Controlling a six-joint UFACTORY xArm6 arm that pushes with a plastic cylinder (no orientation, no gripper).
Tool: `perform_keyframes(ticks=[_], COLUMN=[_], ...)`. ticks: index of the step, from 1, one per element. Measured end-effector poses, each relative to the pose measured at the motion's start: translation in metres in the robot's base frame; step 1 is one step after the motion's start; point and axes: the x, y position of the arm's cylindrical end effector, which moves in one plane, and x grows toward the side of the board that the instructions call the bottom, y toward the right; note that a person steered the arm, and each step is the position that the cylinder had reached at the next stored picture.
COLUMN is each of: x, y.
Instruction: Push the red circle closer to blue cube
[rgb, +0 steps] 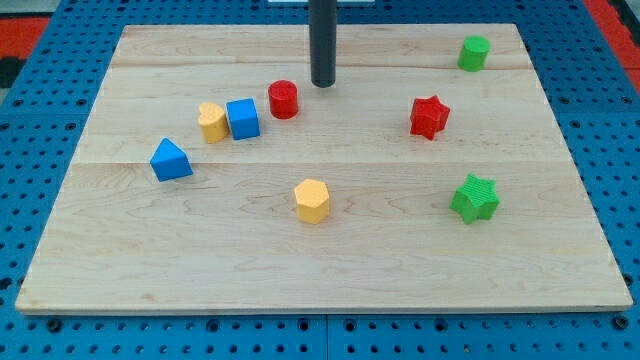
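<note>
The red circle (284, 99) is a short red cylinder on the wooden board, left of centre near the view's top. The blue cube (243, 118) sits just to its lower left, a small gap between them. My tip (322, 84) is the lower end of the dark rod. It stands just to the right of the red circle and slightly higher in the view, close to it but apart.
A yellow block (212, 122) touches the blue cube's left side. A blue wedge-like block (171, 160) lies further left. A yellow hexagon (312, 200) sits at centre bottom. A red star (429, 116), green star (475, 197) and green cylinder (474, 53) are on the right.
</note>
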Motion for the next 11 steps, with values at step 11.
perform_keyframes(ticks=[11], x=[0.012], y=[-0.103])
